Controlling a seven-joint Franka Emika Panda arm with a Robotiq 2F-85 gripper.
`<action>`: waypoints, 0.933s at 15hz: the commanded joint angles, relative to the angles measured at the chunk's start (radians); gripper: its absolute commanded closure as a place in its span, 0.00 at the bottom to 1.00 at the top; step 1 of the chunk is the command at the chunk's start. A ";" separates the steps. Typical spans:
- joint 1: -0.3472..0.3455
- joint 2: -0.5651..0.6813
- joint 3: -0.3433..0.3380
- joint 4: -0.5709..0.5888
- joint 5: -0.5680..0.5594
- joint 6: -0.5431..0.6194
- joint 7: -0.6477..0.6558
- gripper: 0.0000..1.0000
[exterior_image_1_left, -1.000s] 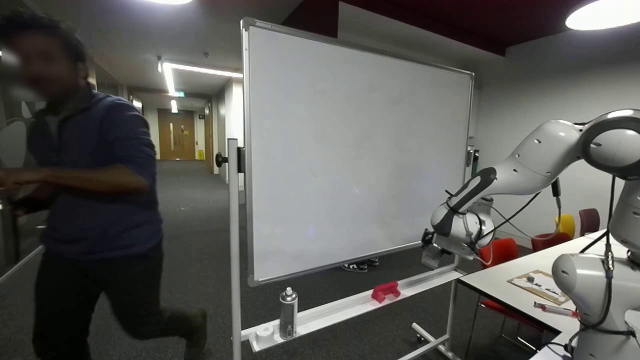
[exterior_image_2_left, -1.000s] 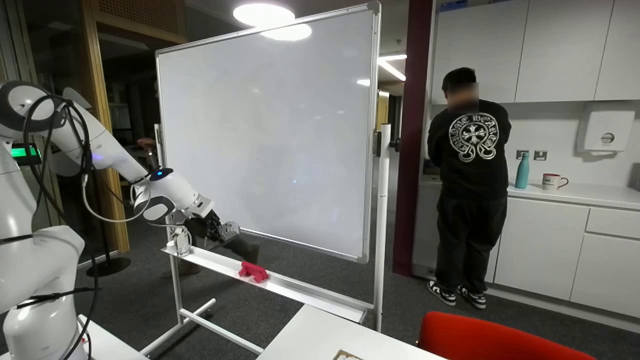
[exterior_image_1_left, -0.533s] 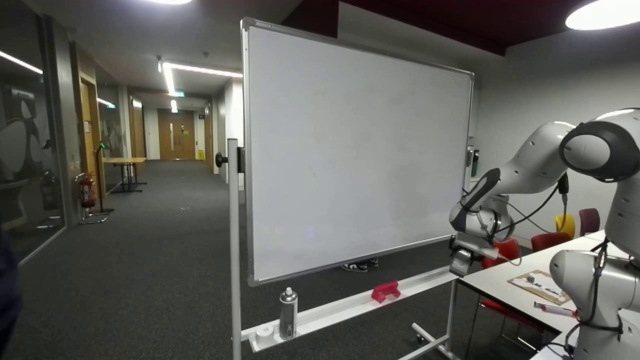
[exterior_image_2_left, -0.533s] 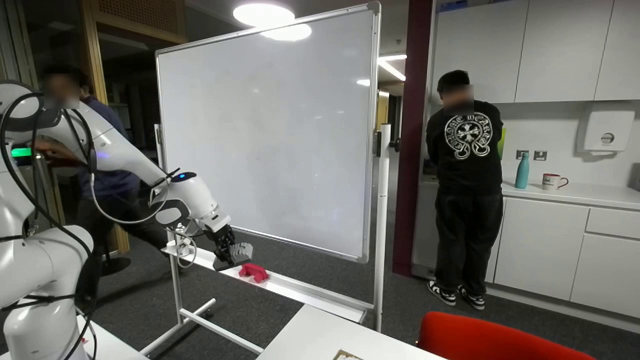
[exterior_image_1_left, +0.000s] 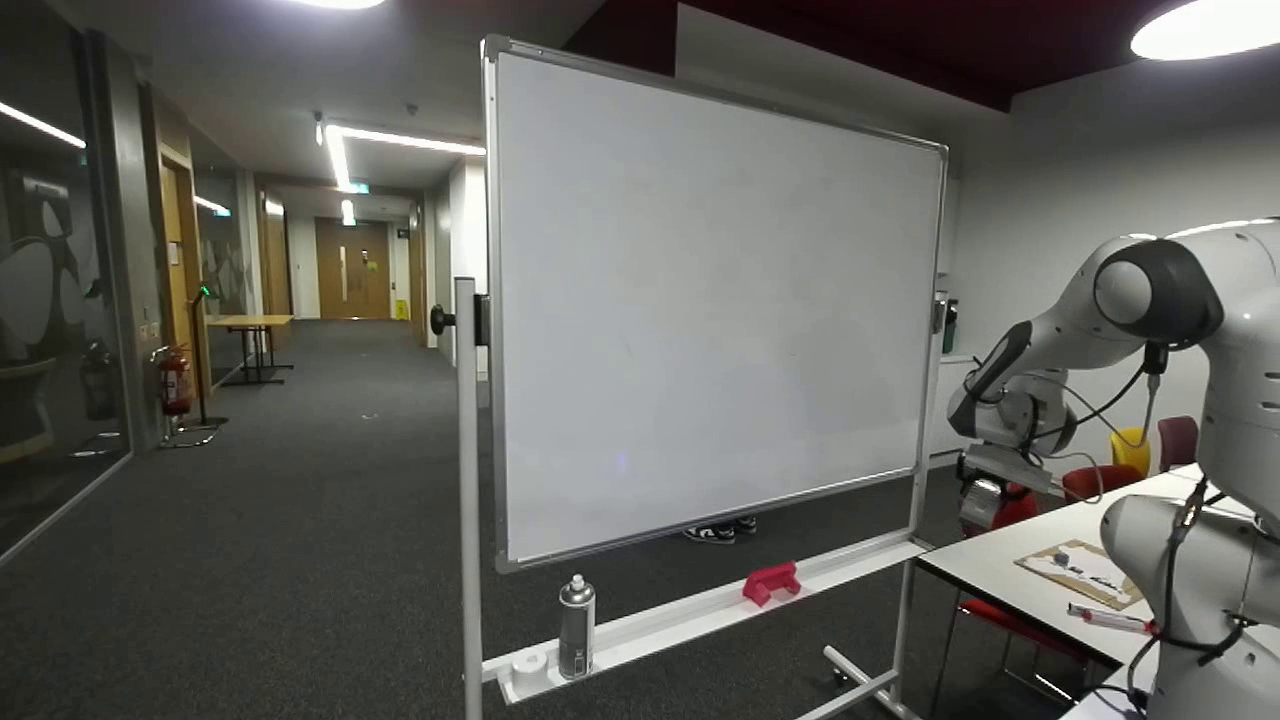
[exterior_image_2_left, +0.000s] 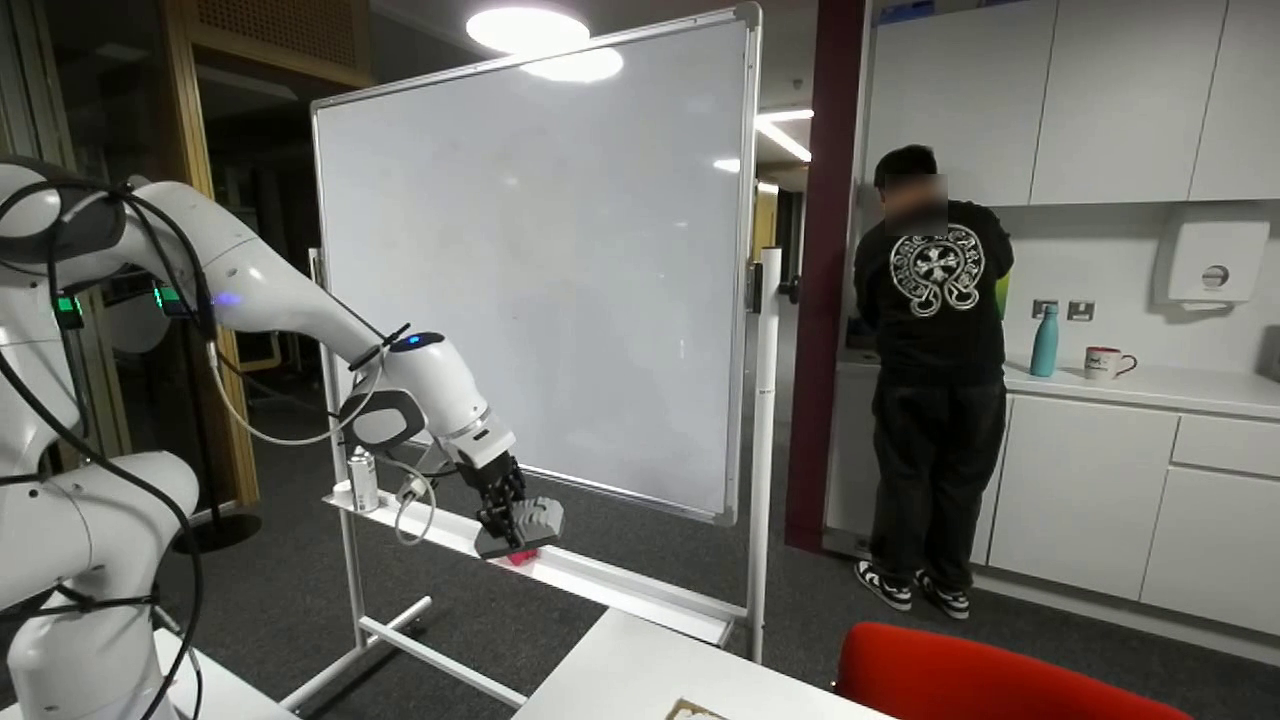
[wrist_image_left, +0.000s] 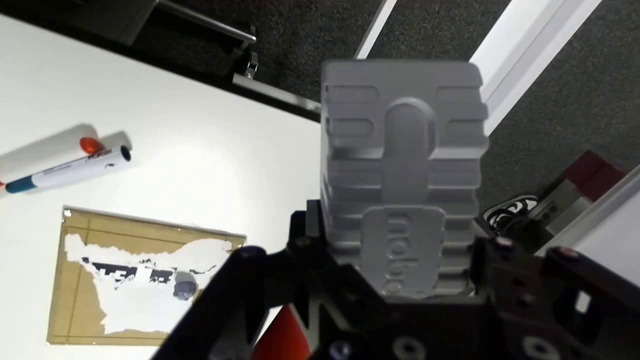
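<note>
My gripper is shut on a grey ribbed eraser marked "nobo", with one black finger on each side of it. The eraser also shows in both exterior views, held in the air below the arm's wrist. It hangs beside the white table's far corner, near the whiteboard's lower edge and apart from it. A red holder-like piece lies on the whiteboard's tray. In an exterior view the gripper and eraser partly cover this red piece.
A spray can and a white roll stand at the tray's end. Markers and a torn cardboard sheet lie on the table. A red chair is close by. A person stands by the kitchen cabinets.
The arm has swung the held eraser along the whiteboard toward the table, and it hangs at about the same height. A person walking past has left the view.
</note>
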 joint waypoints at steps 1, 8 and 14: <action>-0.098 -0.111 -0.013 0.104 -0.105 -0.010 -0.035 0.65; -0.088 -0.142 0.007 0.095 -0.115 0.013 -0.017 0.40; -0.331 -0.157 0.182 0.144 -0.170 -0.059 0.075 0.65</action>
